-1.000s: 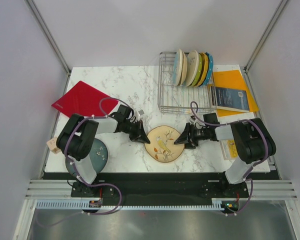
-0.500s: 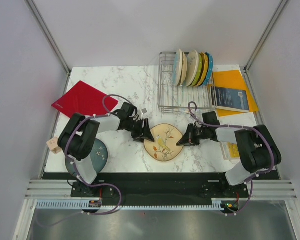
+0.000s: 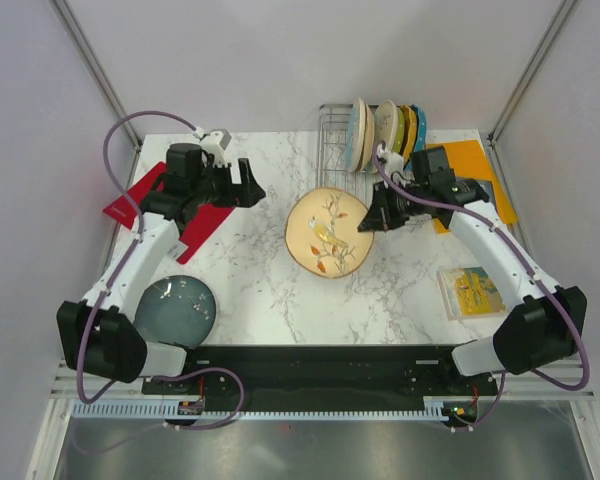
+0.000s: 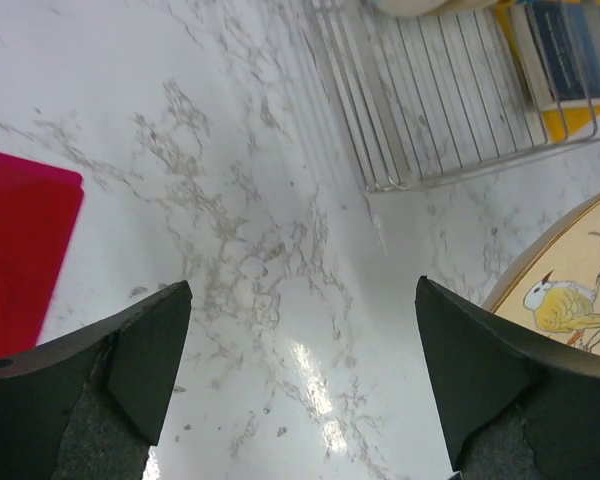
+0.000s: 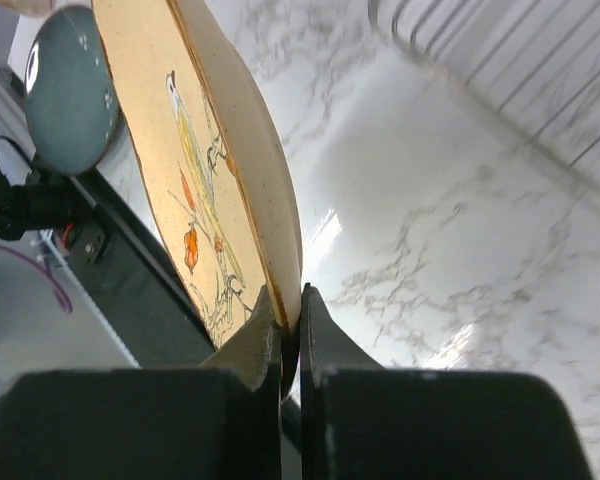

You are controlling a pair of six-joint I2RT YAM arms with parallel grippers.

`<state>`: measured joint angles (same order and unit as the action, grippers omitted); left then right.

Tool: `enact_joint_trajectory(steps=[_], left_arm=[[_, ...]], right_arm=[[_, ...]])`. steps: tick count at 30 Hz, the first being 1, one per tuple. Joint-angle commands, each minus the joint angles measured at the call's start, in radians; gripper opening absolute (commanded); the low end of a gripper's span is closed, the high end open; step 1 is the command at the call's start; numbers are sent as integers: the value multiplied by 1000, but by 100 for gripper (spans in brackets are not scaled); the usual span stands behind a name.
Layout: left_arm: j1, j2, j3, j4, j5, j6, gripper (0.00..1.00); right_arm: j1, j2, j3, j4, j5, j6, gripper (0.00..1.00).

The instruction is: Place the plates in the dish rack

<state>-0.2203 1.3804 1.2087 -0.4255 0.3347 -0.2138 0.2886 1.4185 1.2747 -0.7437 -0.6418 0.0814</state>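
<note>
A cream plate (image 3: 325, 232) with a bird-and-branch drawing hangs tilted above the table, left of the dish rack's front. My right gripper (image 3: 368, 221) is shut on its right rim; in the right wrist view the rim (image 5: 280, 250) sits pinched between the fingers of the gripper (image 5: 290, 296). The silver wire dish rack (image 3: 342, 190) has several plates (image 3: 384, 136) standing on edge at its back. A dark teal-grey plate (image 3: 176, 312) lies flat at the near left. My left gripper (image 3: 248, 190) hovers open and empty beside the red mat; its wrist view shows the gripper (image 4: 302, 290) over bare marble.
A red mat (image 3: 158, 192) lies at the far left, partly under the left arm. An orange folder with a dark book (image 3: 467, 190) sits right of the rack. A small yellow card (image 3: 470, 292) lies at the near right. White walls close in the table.
My left gripper opened, let go of the cream plate and swung back-left to the red mat. My right gripper shut on the plate's rim and lifted it toward the rack.
</note>
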Motion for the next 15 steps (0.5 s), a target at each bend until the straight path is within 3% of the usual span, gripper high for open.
enact_joint_trajectory(steps=[1, 2, 5, 6, 10, 15], left_arm=[[-5, -56, -1, -18, -115, 54, 100], [-4, -82, -11, -15, -94, 44, 100], [-4, -147, -64, -4, -59, 7, 100], [-2, -168, -81, -1, -53, 2, 99], [15, -251, -178, 11, -36, -12, 99], [61, -320, -259, 19, 6, -42, 99]], right_arm=[[75, -7, 265, 137, 132, 23, 0], [101, -6, 284, 183, 344, 81, 0], [239, 42, 385, 299, 719, 122, 0], [273, 107, 426, 302, 955, 124, 0], [357, 264, 658, 361, 1291, 136, 0], [365, 416, 810, 429, 1481, 138, 0]])
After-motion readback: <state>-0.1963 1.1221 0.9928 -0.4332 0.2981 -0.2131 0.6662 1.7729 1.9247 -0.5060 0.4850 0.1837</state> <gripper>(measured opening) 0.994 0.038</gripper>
